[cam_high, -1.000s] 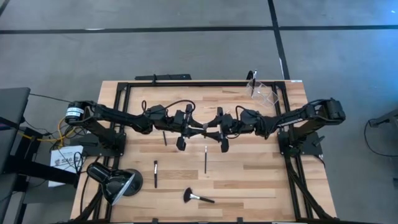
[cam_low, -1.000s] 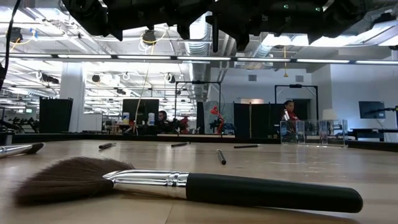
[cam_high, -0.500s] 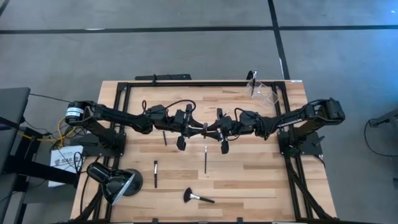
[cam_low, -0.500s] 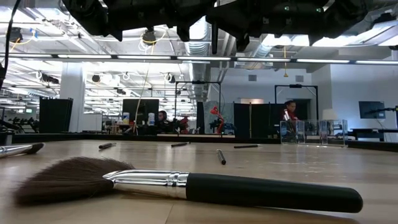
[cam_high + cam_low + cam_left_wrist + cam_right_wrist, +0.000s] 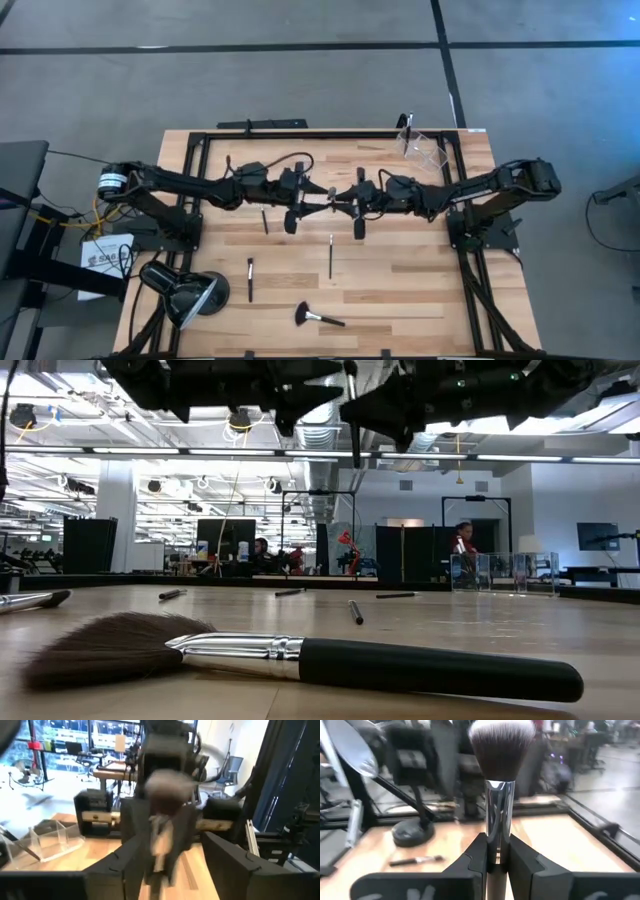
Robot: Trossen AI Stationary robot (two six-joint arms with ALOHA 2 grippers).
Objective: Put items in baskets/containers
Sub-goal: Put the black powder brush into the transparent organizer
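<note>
Holding a fluffy brush [image 5: 499, 750] tight, the right gripper [image 5: 352, 203] hangs far from the clear holder [image 5: 424, 147] (its goal, likely). Facing it, the left gripper [image 5: 296, 201] stands open, maybe letting go.

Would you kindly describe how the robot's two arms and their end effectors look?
Both arms are matte black, slim and jointed, with looping black cables. The left arm has a white-labelled motor at its elbow. Each end effector, left and right, has two flat, dark, angular fingers.
</note>
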